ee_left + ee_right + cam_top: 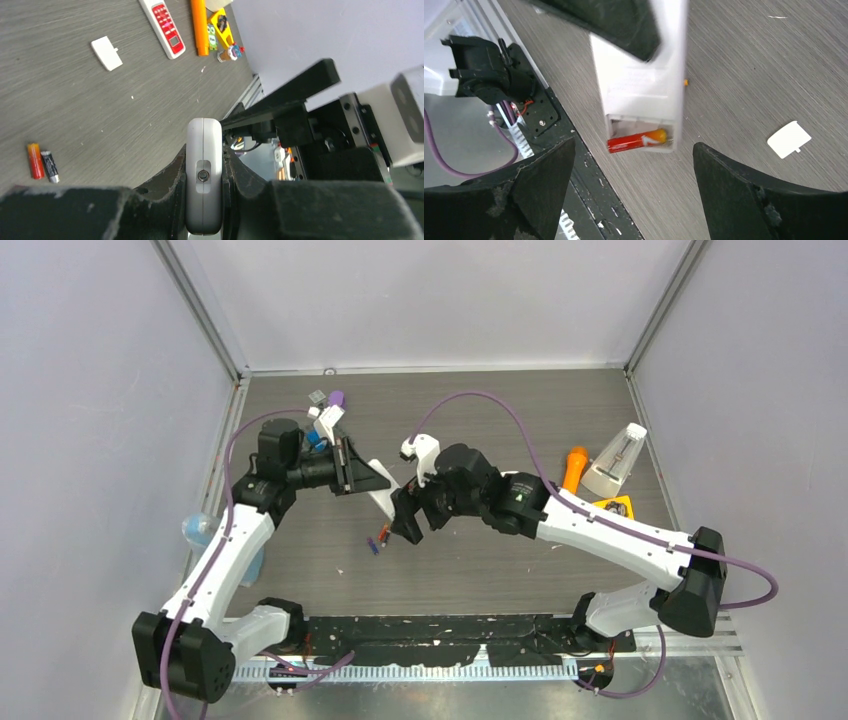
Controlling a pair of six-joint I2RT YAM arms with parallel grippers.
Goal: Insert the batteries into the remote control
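**Status.** Loading is partly done. The left gripper (204, 167) has its jaws closed narrowly on the white rectangular plastic remote control (204, 140). It appears to hold the remote control raised off the grey wood-grain worktop (100, 115), with the battery compartment uncovered.

One red-orange cylindrical battery (638, 141) lies in the open compartment, crosswise to the remote control's length and slightly tilted. Whether it is fully seated cannot be told. The right gripper (634, 150) hovers over the compartment, its jaws spread wide and holding nothing.

**Left to do.** Three batteries are not yet loaded. A second red-orange battery (35, 161) and a dark battery with a silver tip (50, 166) lie side by side on the worktop, near the grippers, with a blue-purple battery close by. At least one of them probably still has to go into the compartment. The white plastic battery cover (789, 139) lies on the worktop, apart from the remote control.

**Count.**
- Batteries in view: four, with one in the compartment and three on the worktop.
- Remote controls: two, the held one and a white remote with a red keypad (162, 25) lying on the worktop.
- Battery covers: one.
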